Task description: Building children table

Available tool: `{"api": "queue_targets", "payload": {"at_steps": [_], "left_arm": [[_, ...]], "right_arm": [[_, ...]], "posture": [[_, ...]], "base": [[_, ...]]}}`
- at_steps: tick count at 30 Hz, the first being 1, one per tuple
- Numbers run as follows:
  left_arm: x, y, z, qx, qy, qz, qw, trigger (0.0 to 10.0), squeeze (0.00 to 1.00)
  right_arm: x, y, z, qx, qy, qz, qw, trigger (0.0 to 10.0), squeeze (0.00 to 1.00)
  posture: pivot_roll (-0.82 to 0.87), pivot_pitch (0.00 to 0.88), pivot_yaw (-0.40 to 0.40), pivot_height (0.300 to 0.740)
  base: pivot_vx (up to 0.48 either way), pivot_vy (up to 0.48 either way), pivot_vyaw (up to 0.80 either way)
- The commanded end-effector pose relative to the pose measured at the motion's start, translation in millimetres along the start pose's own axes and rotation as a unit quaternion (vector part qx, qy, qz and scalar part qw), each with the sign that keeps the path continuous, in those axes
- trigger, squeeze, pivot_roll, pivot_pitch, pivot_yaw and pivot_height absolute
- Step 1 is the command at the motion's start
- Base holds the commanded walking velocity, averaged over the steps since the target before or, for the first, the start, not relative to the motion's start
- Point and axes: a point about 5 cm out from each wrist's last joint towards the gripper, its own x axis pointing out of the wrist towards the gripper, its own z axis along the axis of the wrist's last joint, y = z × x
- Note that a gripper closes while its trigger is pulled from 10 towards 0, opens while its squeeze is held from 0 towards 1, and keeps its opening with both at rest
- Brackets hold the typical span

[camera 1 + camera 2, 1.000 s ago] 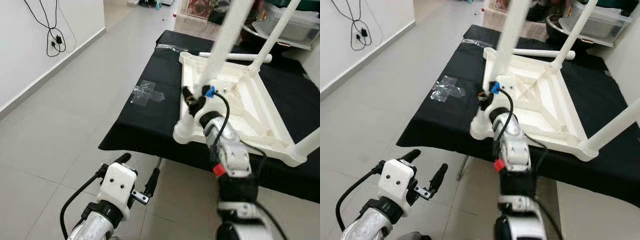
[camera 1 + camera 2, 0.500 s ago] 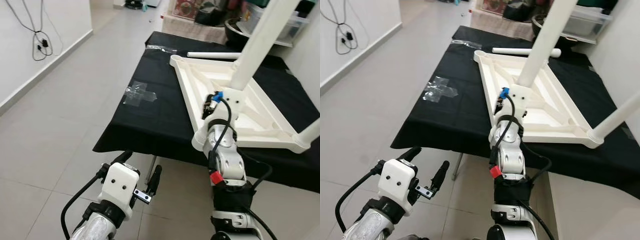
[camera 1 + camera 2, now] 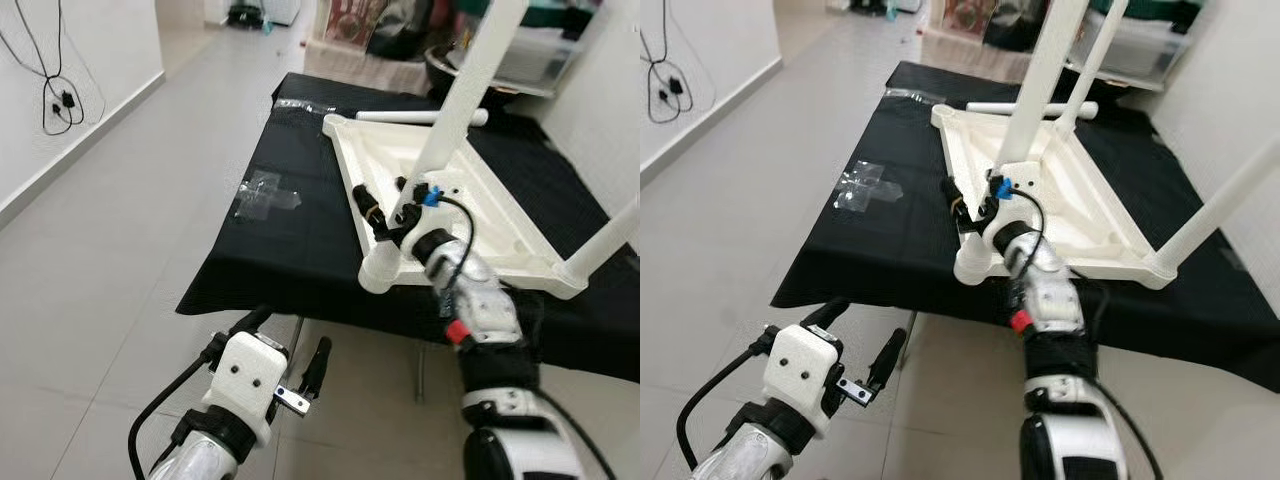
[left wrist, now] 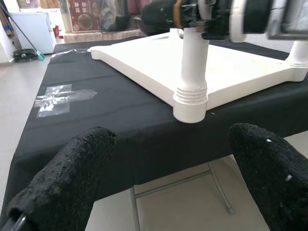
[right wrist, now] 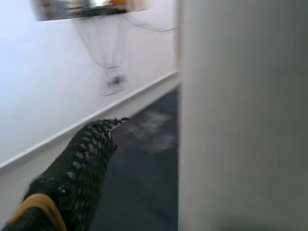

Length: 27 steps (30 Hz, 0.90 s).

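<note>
A white children's table [image 3: 500, 215] lies upside down on a black-covered table [image 3: 300, 240]. Three white legs stand up from its corners. My right gripper [image 3: 385, 205] is at the near-left corner leg [image 3: 455, 95], just above its socket [image 4: 191, 103]. It is open. In the right wrist view one black finger [image 5: 82, 163] stands apart from the leg [image 5: 240, 120], with dark cloth showing between them. A loose white leg [image 3: 415, 117] lies at the far side of the cloth. My left gripper [image 3: 285, 345] hangs open, low in front of the table's near edge.
A piece of clear tape [image 3: 265, 193] is stuck on the cloth left of the white table. Grey tiled floor runs along the left to a white wall with a hanging cable [image 3: 55, 100]. Storage boxes [image 3: 540, 60] and clutter stand behind the table.
The head view has swung, so the whole scene has shifted. My right gripper stays at the corner leg, and its fingers now show on the leg's left. The left gripper has not moved.
</note>
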Motion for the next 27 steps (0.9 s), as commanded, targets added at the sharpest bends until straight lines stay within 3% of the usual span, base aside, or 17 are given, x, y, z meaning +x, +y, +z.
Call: {"api": "queue_targets", "payload": {"at_steps": [1, 2, 5, 9, 10, 12, 13, 16, 17, 20, 21, 23, 24, 27], "left_arm": [[0.7, -4.5, -3, 0.002, 0.003, -0.013, 1.000, 10.0, 0.00], [0.7, -4.5, -3, 0.002, 0.003, -0.013, 1.000, 10.0, 0.00], [0.6, -5.2, -3, 0.002, 0.003, -0.014, 1.000, 10.0, 0.00], [0.3, -4.7, -3, 0.003, 0.004, -0.014, 1.000, 10.0, 0.00], [-0.2, -4.1, -2, 0.003, 0.003, -0.012, 1.000, 10.0, 0.00], [-0.2, -4.1, -2, 0.003, 0.003, -0.012, 1.000, 10.0, 0.00], [-0.5, -3.7, -2, 0.003, 0.003, -0.011, 1.000, 10.0, 0.00], [-0.7, -3.5, -1, 0.004, 0.003, -0.011, 1.000, 10.0, 0.00], [-0.7, -3.2, -2, 0.005, 0.004, -0.011, 1.000, 10.0, 0.00], [-0.7, -3.1, -2, 0.005, 0.004, -0.011, 1.000, 10.0, 0.00], [-0.5, -3.0, -2, 0.006, 0.004, -0.011, 1.000, 10.0, 0.00], [0.2, -2.6, -2, 0.006, 0.003, -0.011, 1.000, 10.0, 0.00], [0.2, -2.6, -2, 0.006, 0.003, -0.011, 1.000, 10.0, 0.00], [0.4, -1.9, -2, 0.007, 0.002, -0.011, 1.000, 10.0, 0.00]], "right_arm": [[1.5, 18.7, -9, 0.041, 0.032, 0.141, 0.989, 10.0, 0.00], [1.5, 18.7, -9, 0.041, 0.032, 0.141, 0.989, 10.0, 0.00], [-1.4, 27.0, -5, 0.051, 0.036, 0.229, 0.972, 10.0, 0.00], [0.6, 30.8, -3, 0.049, 0.036, 0.257, 0.965, 10.0, 0.00], [7.2, 36.1, -2, 0.044, 0.032, 0.271, 0.961, 3.5, 0.00], [7.2, 36.1, -2, 0.044, 0.032, 0.271, 0.961, 3.5, 0.00], [15.3, 40.0, -1, 0.035, 0.024, 0.277, 0.960, 0.0, 0.00], [22.5, 43.5, -2, 0.023, 0.015, 0.267, 0.963, 0.0, 0.00], [30.4, 41.7, -6, 0.024, 0.005, 0.219, 0.975, 0.0, 0.00], [31.5, 39.7, -8, 0.021, 0.001, 0.190, 0.982, 0.0, 0.00], [31.6, 36.8, -9, 0.018, -0.001, 0.161, 0.987, 0.0, 0.00], [31.5, 24.2, -11, 0.016, 0.005, 0.045, 0.999, 0.0, 0.00], [31.5, 24.2, -11, 0.016, 0.005, 0.045, 0.999, 0.0, 0.00], [27.4, 11.6, -14, 0.024, 0.013, -0.090, 0.996, 0.0, 0.00]], "posture": [[0.14, 0.077, -0.165, 0.740], [0.14, 0.077, -0.165, 0.740], [0.15, 0.075, -0.170, 0.740], [0.15, 0.075, -0.170, 0.740], [0.16, 0.079, -0.170, 0.740], [0.16, 0.079, -0.170, 0.740], [0.16, 0.079, -0.170, 0.740], [0.16, 0.081, -0.169, 0.740], [0.16, 0.083, -0.166, 0.740], [0.16, 0.081, -0.163, 0.740], [0.16, 0.081, -0.163, 0.740], [0.15, 0.081, -0.159, 0.740], [0.15, 0.081, -0.159, 0.740], [0.14, 0.080, -0.157, 0.740]], "base": [[0.000, 0.000, 0.00], [0.000, 0.000, 0.00], [0.000, 0.000, 0.00], [0.000, 0.000, 0.00], [0.000, 0.000, 0.00], [0.000, 0.000, 0.00], [0.000, 0.000, 0.00], [0.000, 0.000, 0.00], [0.000, 0.000, 0.00], [0.000, 0.000, 0.00], [0.000, 0.000, 0.00], [0.000, 0.000, 0.00], [0.000, 0.000, 0.00], [0.000, 0.000, 0.00]]}}
